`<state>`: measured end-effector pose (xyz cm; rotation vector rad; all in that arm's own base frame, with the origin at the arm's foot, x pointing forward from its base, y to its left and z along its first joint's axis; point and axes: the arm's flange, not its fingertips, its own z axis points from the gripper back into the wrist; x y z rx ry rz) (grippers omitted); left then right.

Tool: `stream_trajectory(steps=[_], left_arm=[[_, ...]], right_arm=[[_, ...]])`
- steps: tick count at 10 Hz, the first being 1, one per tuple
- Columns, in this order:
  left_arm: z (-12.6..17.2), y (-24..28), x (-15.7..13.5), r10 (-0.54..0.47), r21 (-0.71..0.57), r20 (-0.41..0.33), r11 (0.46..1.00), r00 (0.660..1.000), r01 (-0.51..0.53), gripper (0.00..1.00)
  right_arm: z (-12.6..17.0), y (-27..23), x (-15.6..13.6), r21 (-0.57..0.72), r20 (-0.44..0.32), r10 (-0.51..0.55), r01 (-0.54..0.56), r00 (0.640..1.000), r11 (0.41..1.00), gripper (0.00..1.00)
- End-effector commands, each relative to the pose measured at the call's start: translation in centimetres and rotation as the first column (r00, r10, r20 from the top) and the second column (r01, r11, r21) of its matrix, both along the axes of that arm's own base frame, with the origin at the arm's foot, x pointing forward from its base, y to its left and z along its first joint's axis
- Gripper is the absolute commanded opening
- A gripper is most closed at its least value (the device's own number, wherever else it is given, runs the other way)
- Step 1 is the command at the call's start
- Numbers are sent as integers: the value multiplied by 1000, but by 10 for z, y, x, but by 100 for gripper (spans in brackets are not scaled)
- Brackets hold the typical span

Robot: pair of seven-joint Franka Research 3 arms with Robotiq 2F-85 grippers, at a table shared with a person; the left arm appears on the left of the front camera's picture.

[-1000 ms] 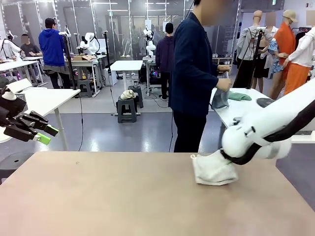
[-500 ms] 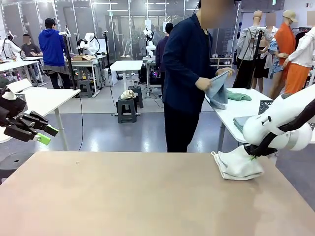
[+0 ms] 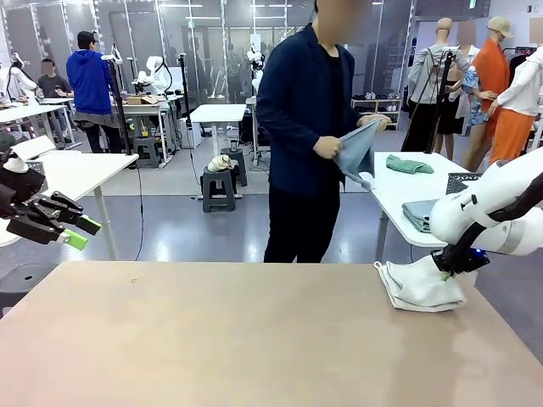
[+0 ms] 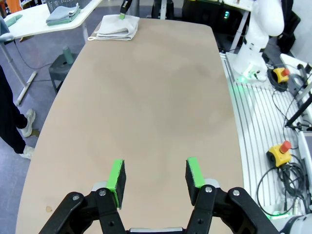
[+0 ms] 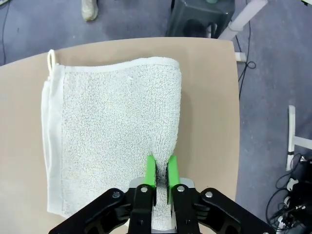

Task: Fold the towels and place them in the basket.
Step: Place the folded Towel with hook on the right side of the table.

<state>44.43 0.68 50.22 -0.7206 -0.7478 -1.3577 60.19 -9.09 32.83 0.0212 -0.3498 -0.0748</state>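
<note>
Roughly midway: cream towel (image 5: 112, 131) lies folded at frame right, right gripper (image 5: 162, 162) pinching its fold; left gripper (image 4: 154, 165) spread, empty; the person (image 3: 305, 127) is handling the grey-blue towel (image 3: 356, 153); basketing remains.

R pincer (image 5: 161, 163) hides part of cream towel (image 5: 112, 136).

The big brown table (image 3: 212, 339) is flat and smooth. One white towel (image 3: 422, 286) lies on it, folded up, at the far right corner, close to the edge. A little loop sticks out at one of its corners. Behind it stands a white table (image 3: 392, 191) with a folded grey-blue cloth (image 3: 417, 214) and a green cloth (image 3: 413, 166) on top.
</note>
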Motion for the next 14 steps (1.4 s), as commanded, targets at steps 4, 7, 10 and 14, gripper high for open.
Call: stream_trajectory(steps=[4,7,10,14], left_arm=[[1,0,0,-3,-7,3,1000,1000,3,64],[1,0,0,-3,-7,3,1000,1000,3,64],[1,0,0,-3,-7,3,1000,1000,3,64],[1,0,0,-3,-7,3,1000,1000,3,64]], right_arm=[[37,-9,0,-7,50,49,-49,998,999,70],[134,10,-29,30,55,92,-94,994,995,84],[245,40,-99,54,46,110,-113,993,992,84],[301,65,-175,-4,43,92,-92,995,996,84]])
